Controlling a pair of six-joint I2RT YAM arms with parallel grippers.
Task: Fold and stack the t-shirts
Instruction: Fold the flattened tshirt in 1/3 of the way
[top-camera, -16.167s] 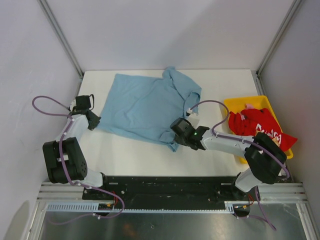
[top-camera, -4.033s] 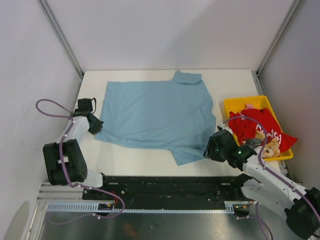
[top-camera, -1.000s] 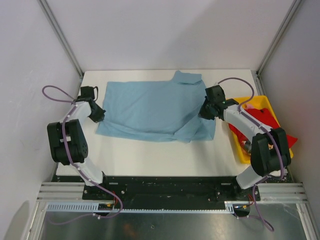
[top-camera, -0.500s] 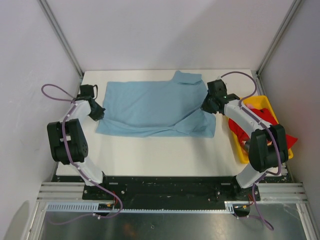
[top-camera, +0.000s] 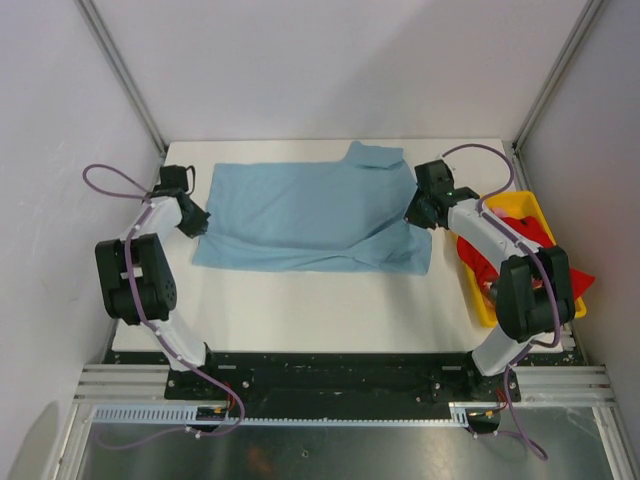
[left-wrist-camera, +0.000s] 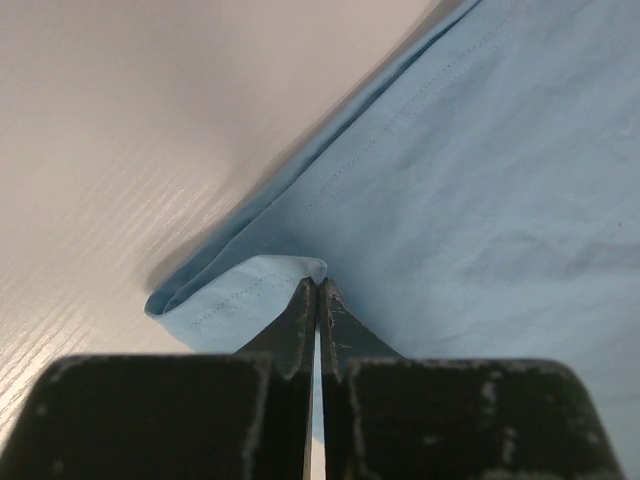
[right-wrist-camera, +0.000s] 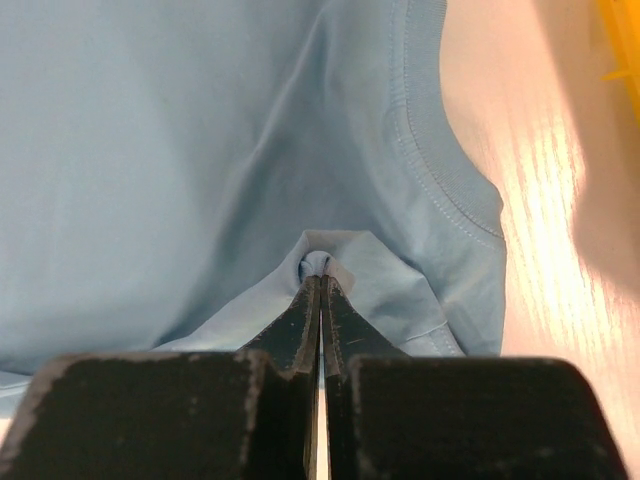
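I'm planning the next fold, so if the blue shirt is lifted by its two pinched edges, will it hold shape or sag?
Probably floppy: the blue shirt puckers where the right pincer pinches it. Likely thin and light: its edge folds over at the left pincer. Expect sagging between grips.

One blue t-shirt (top-camera: 310, 215), one red t-shirt (top-camera: 528, 232).
The blue one lies folded over, left of the yellow bin (top-camera: 510, 202); the red one sits bunched up inside it.
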